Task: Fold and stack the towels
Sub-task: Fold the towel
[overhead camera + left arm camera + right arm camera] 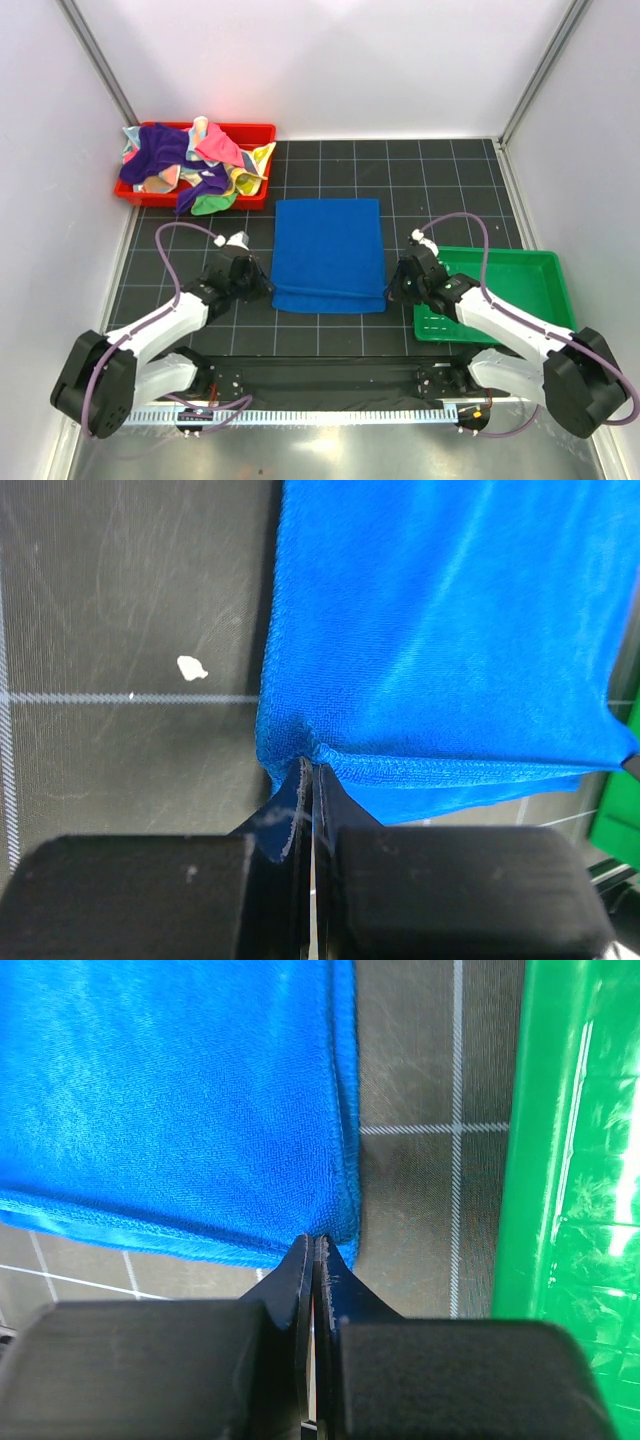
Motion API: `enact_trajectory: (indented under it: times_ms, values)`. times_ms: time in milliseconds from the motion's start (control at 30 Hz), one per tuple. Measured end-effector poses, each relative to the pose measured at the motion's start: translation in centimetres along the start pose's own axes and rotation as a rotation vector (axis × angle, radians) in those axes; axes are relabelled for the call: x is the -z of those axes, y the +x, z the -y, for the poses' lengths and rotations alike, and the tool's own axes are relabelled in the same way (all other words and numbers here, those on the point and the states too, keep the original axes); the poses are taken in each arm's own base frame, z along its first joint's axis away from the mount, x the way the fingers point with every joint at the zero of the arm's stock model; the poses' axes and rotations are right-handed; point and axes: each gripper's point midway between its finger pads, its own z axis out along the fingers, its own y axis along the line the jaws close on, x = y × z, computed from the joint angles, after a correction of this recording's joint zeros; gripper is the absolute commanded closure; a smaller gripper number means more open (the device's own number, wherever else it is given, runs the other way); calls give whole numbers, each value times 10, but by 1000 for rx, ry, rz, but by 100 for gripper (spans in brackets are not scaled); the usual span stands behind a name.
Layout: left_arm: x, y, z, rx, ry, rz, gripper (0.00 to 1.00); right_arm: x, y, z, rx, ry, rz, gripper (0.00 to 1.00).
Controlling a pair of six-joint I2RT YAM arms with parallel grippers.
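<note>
Nearest the arm bases, the black gridded table mat lies bare between the two arms. To the right a green tray sits on the mat, and the right arm reaches across its near-left corner. In the right wrist view the tray's wall stands just beside the fingers, with one strip of mat between it and the cloth. On the left, only a small white speck marks the mat beside the towel.

The blue towel lies flat in the middle of the mat as a neat rectangle, its near edge doubled in layers.

The left gripper is at the towel's near-left corner. Its jaws are pressed together, and the blue towel puckers right at the tips of the left gripper, so that corner is pinched.

The right gripper is at the near-right corner, its jaws likewise closed tight. There the corner of the blue towel comes down to the tips of the right gripper. It seems to be nipped, though the view is too close to be sure that cloth lies between them.

Far back on the left, well apart from both grippers, a red tray holds a heap of towels in purple, pink, yellow and green, some spilling over its front wall.
</note>
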Motion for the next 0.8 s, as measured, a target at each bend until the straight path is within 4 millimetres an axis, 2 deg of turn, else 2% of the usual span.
enact_trajectory:
  times_ms: [67,200,233,333,400,567,667,800]
  values:
    - [-4,8,-6,1,-13,-26,99,-5,6,3,-2,7,-18,94]
    - [-8,19,-12,2,-27,-64,90,-11,17,9,-6,15,-48,85]
    - [-9,20,-13,1,-28,-67,79,-12,19,10,-7,18,-53,83]
    - [-8,19,-15,-4,-36,-65,61,-12,22,17,-2,42,-57,71]
    - [-7,19,-17,-6,-40,-65,56,-10,22,20,1,52,-57,68]
    - [9,15,-13,-21,-23,-47,55,2,17,21,6,48,-25,64]
    - [20,7,-5,-23,0,-23,58,10,12,19,7,34,1,64]
    - [29,-7,9,-25,25,6,60,10,11,17,12,41,-8,64]
